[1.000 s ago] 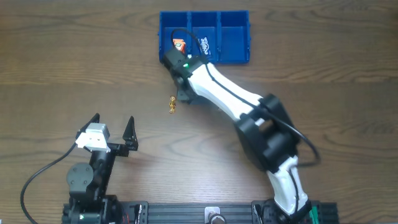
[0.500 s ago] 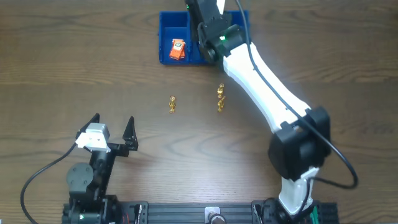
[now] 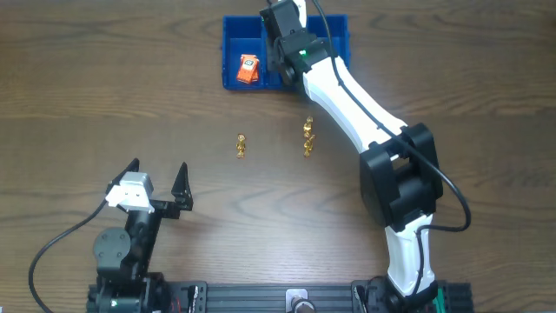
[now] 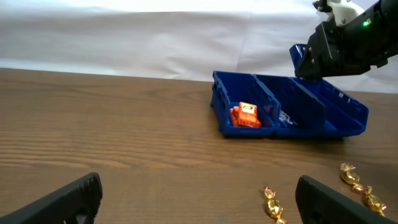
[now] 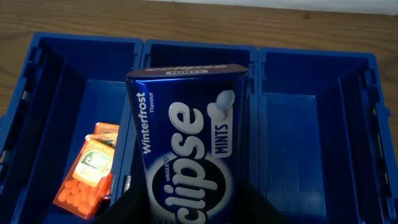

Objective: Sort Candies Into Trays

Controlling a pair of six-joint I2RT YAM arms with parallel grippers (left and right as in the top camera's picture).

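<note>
On the wooden table (image 3: 87,87), at the near left, the left gripper (image 3: 157,174) hangs just above its arm's base with its two fingers spread wide and nothing between them. Farther up the table and to the right lies a single gold-wrapped candy (image 3: 242,146), alone on the bare wood, well apart from the gripper.

Beyond it, at the far edge, sits the blue tray (image 3: 233,35), divided into three compartments side by side. The left compartment holds two orange candy boxes (image 3: 250,69), lying tilted against the compartment's floor and wall (small orange pellets show through a clear window in the right wrist view).

Over the middle compartment is the right gripper (image 5: 189,208), its arm reaching up from the near right and across the table. Its fingers are closed onto the lower end of a dark blue mints tin (image 5: 186,143), which hangs above that middle compartment; in the left wrist view the gripper and tin are raised above the tray's rim, not touching it.

Below the tray, just right of the single candy's line, two more gold-wrapped candies (image 3: 308,137) lie close together on the wood. The tray's right compartment (image 5: 311,137) shows bare blue floor.
</note>
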